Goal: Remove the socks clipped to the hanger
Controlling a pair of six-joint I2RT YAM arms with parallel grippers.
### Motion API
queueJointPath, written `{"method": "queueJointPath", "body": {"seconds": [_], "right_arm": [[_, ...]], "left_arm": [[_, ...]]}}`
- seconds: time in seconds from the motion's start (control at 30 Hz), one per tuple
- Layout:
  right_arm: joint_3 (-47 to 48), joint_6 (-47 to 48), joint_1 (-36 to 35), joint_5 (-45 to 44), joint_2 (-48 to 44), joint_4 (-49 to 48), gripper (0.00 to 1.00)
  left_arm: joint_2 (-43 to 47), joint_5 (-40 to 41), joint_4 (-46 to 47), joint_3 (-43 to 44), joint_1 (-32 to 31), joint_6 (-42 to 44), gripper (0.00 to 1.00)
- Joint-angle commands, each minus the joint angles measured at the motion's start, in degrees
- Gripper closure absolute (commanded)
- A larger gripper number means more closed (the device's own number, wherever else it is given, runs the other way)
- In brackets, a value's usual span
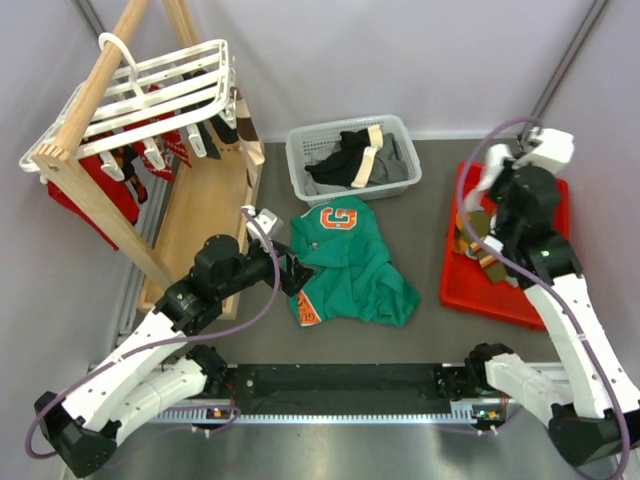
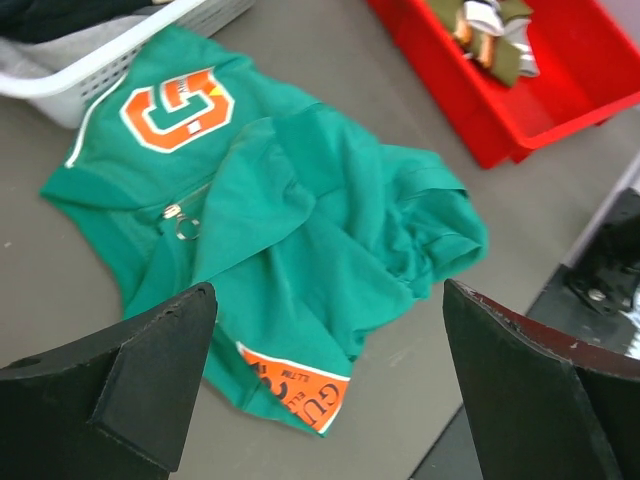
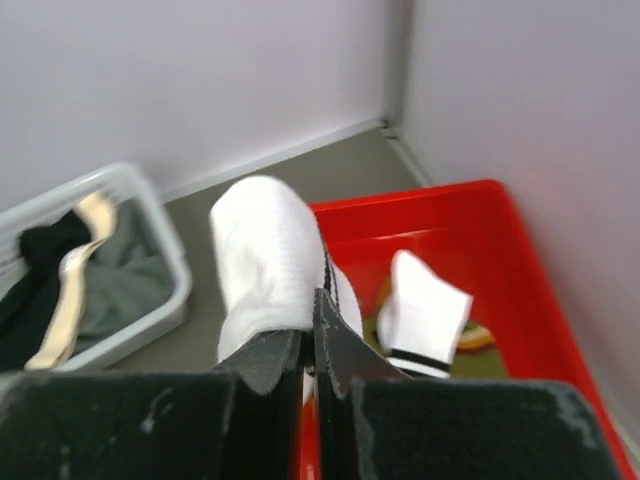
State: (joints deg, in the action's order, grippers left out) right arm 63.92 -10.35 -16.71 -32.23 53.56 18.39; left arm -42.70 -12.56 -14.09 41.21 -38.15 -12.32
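Left gripper [image 2: 328, 290] is spread fully wide and empty, hovering over the green shirt [image 2: 300, 200] on the table's middle. On the right, the right gripper [image 3: 315, 300] is clamped tight on a white sock [image 3: 262, 260], held above the red bin [image 3: 470, 215], where another white sock [image 3: 425, 310] lies. Far left, the hanger [image 1: 165, 85] hangs on the wooden rack [image 1: 200, 215], with red socks [image 1: 105, 195] and black socks [image 1: 225, 130] clipped beneath. The basket [image 1: 300, 150] sits far centre.
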Motion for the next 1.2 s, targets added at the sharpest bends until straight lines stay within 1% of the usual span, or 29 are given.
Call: {"method": "queueJointPath", "body": {"seconds": [0.0,0.03,0.1,0.13,0.2,0.23,0.3,0.33,0.37,0.47,0.5,0.53,0.6,0.63,0.67,0.7,0.77,0.8,0.83,0.87,0.97,1.07,1.17], "right_arm": [[3.6,-1.7,8.3,-3.0,0.0,4.5,1.00],[3.1,-2.0,10.6,-2.1,1.5,4.7,1.00],[1.3,-3.0,12.7,-0.7,3.1,4.8,0.99],[0.9,-4.2,15.5,1.2,4.8,5.9,0.95],[0.1,-7.9,17.9,3.2,6.5,7.1,0.91],[0.0,-8.5,18.5,5.2,7.3,7.8,0.80],[1.4,-9.6,18.8,6.5,10.1,11.1,0.62],[2.2,-10.3,18.7,7.5,10.9,12.4,0.50],[3.4,-11.1,18.8,8.1,11.7,14.8,0.46],[5.3,-12.0,18.7,9.4,11.7,17.6,0.33],[5.8,-12.2,18.8,9.8,11.0,19.2,0.29],[6.0,-12.4,18.8,10.3,10.4,19.9,0.23],[6.8,-14.2,18.7,11.0,8.3,22.0,0.18],[7.0,-16.6,18.8,11.7,7.4,22.6,0.12],[7.3,-17.8,18.7,12.3,6.6,23.3,0.09],[7.4,-18.5,18.7,13.3,4.9,24.1,0.06],[8.5,-18.7,18.7,19.4,3.2,24.8,0.05],[8.7,-18.1,18.7,25.3,2.2,24.7,0.05],[8.4,-17.2,18.7,28.3,0.2,23.5,0.04],[7.9,-17.2,18.7,30.4,-1.1,23.1,0.01],[8.0,-18.4,18.7,32.0,-4.5,24.3,0.01],[7.9,-15.6,18.7,39.2,-6.5,26.1,0.01],[5.3,-14.9,18.7,49.6,-8.8,24.9,0.01]], "left_arm": [[0.1,4.6,4.7,-0.3,-0.2,2.3,0.01],[0.3,5.2,4.3,-0.1,-0.2,2.0,0.01],[1.0,5.7,4.7,-0.6,-0.2,2.0,0.01],[1.8,5.6,4.8,-1.0,-0.2,2.3,0.01],[2.5,5.6,4.6,-1.5,-0.2,2.6,0.01],[3.1,5.9,4.4,-1.6,-0.2,3.2,0.01],[3.8,7.1,4.0,-1.8,-0.2,3.5,0.01],[4.4,7.5,4.0,-2.0,-0.2,3.6,0.01],[4.6,7.8,3.9,-2.1,-0.2,3.6,0.01],[5.7,8.1,3.2,-2.1,-0.2,3.0,0.01],[6.1,7.6,3.3,-2.3,-0.2,2.9,0.01],[6.9,7.4,3.5,-2.5,-0.2,3.0,0.01],[7.4,7.4,4.5,-3.2,-0.2,3.3,0.01],[7.5,7.5,4.7,-3.2,-0.2,3.3,0.01],[7.5,7.5,4.9,-3.1,-0.2,3.2,0.01],[7.4,7.2,5.0,-3.0,-0.2,2.6,0.01],[7.1,6.6,5.6,-2.8,-0.2,2.1,0.01],[6.9,6.5,5.7,-2.5,-0.2,1.9,0.01],[6.7,6.4,6.0,-1.9,-0.2,1.9,0.01],[6.6,6.4,6.0,-1.5,-0.2,1.9,0.01],[6.0,6.3,6.0,0.6,-0.3,1.5,0.01],[5.3,8.2,5.5,3.2,-0.2,-0.2,0.01],[4.6,8.5,6.0,5.5,-0.2,-1.7,0.01]]}}
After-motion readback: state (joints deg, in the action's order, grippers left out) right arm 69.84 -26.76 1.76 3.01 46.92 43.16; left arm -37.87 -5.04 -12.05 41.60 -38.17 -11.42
